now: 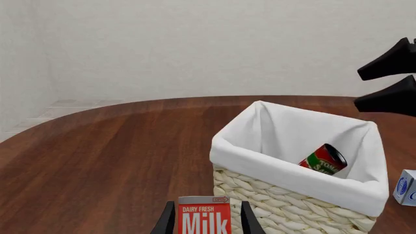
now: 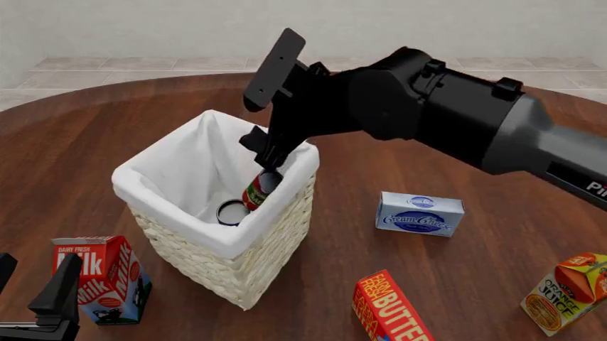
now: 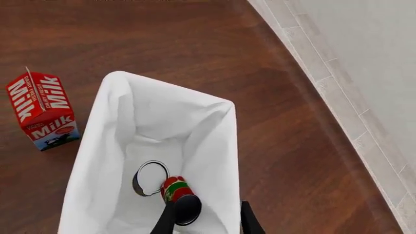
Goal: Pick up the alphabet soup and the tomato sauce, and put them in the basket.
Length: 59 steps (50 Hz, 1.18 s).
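The cream wicker basket (image 2: 270,245) (image 1: 286,207) (image 3: 224,146) with its white liner stands left of the table's middle. Inside it the red-and-green tomato sauce can (image 2: 256,192) (image 1: 325,159) (image 3: 174,187) leans tilted against the liner wall. Beside it on the basket floor is the alphabet soup (image 2: 230,212) (image 3: 151,178), with only its silver-white top showing. My right gripper (image 2: 256,131) (image 1: 359,90) (image 3: 206,213) hangs open just above the basket's rim, over the tomato sauce and holding nothing. My left gripper (image 2: 36,278) (image 1: 206,208) is open low at the near left edge, behind the milk carton.
A red milk carton (image 2: 99,280) (image 1: 204,218) (image 3: 42,109) stands left of the basket, right in front of my left gripper. A cream cheese box (image 2: 420,213) (image 1: 406,187) lies right of the basket. A butter box (image 2: 389,309) and an orange juice carton (image 2: 569,291) lie near the front right.
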Available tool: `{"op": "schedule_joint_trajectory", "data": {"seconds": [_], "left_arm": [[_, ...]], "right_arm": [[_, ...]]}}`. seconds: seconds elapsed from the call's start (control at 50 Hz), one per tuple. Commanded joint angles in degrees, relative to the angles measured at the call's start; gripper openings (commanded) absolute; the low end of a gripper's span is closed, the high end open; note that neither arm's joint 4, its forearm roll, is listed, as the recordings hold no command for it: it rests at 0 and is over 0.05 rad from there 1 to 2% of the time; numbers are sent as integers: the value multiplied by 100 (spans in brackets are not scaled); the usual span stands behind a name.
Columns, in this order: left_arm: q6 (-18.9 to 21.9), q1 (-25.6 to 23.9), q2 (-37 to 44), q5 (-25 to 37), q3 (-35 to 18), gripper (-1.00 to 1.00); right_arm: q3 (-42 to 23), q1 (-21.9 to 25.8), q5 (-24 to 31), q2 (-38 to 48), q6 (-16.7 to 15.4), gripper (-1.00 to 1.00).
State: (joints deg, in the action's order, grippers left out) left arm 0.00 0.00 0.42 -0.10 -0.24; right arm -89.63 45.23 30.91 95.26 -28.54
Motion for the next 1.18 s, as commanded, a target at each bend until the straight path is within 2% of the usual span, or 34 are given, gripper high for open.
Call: {"op": "schedule_joint_trajectory", "data": {"seconds": [0.02, 1.18], "left_arm": [[0, 0, 0, 0, 0, 100], [0, 0, 0, 0, 0, 100]], "right_arm": [[47, 26, 45, -158, -34, 100], [292, 178, 125, -871, -55, 100]]}}
